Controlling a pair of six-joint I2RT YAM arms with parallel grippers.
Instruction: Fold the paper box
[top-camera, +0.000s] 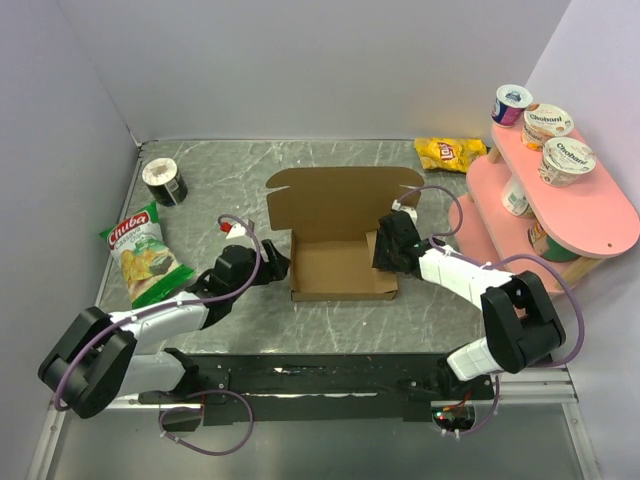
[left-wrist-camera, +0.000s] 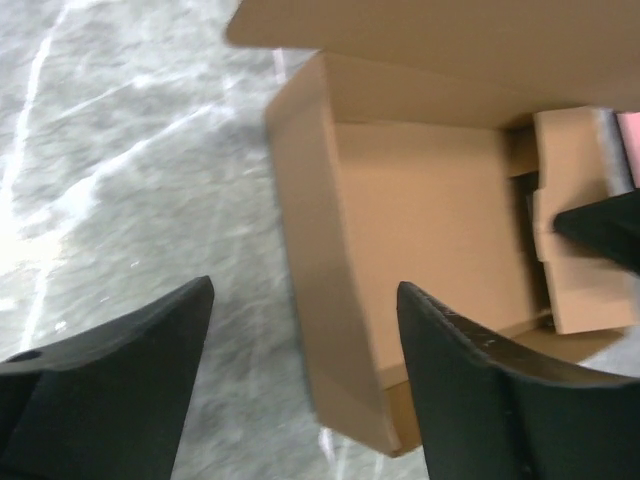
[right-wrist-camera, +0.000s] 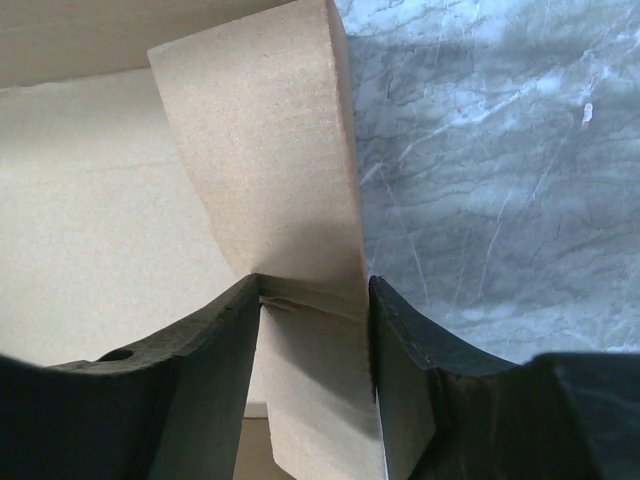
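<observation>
The paper box is plain brown cardboard in the middle of the table, a shallow tray with its lid standing open at the back. My left gripper is open at the box's left wall. In the left wrist view that wall lies between the spread fingers, untouched. My right gripper is at the box's right side. In the right wrist view its fingers are shut on the upright right side flap, which fills the gap between them.
A green chips bag and a dark can lie at the left. A yellow chips bag lies at the back right. A pink two-tier shelf with yogurt cups stands at the right edge.
</observation>
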